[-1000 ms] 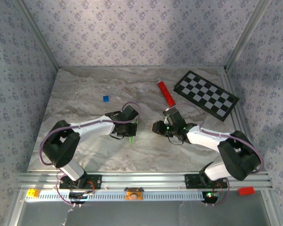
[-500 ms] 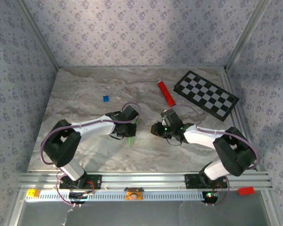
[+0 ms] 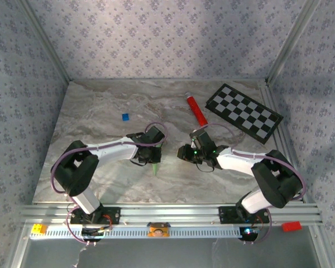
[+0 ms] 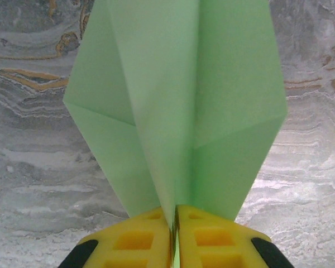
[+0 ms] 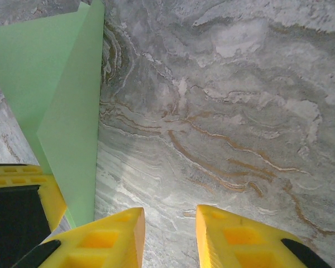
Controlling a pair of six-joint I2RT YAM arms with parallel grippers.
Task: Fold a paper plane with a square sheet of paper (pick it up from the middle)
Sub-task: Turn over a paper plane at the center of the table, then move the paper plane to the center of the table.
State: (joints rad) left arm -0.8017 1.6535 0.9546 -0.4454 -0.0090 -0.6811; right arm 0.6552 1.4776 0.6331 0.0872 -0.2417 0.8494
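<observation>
2 grippers sat close together at mid-table, just beyond the arm bases. Left gripper [image 3: 154, 157] had its yellow jaws pressed together on the paper plane [image 4: 178, 100], pinching it right on the centre crease. The left wrist view showed 2 folded flaps fanning out evenly on either side of that crease. From above, a narrow green tip poked out toward the near edge, just under the left gripper, over the marble table [image 3: 100, 184]. Could not tell whether the tip touched the marble. Right gripper [image 5: 170, 220] stood just beside, jaws apart, with nothing between them but bare marble. A green flap rose to its left, untouched.

Judgement: folding looked nearly finished, and the step in hand seemed to be a last crease or the set-down of the dart. To do it well:
- Keep the left pinch square on the crease so both flaps stay even.
- Bring the right jaws onto 1 flap edge low and slowly, since thin paper buckles easily.
- Loosen the left only once the plane rests flat.

Farther back and well apart lay a tiny blue square [image 3: 124, 116], a red tube [image 3: 196, 110] and a checkerboard [image 3: 243, 111].
</observation>
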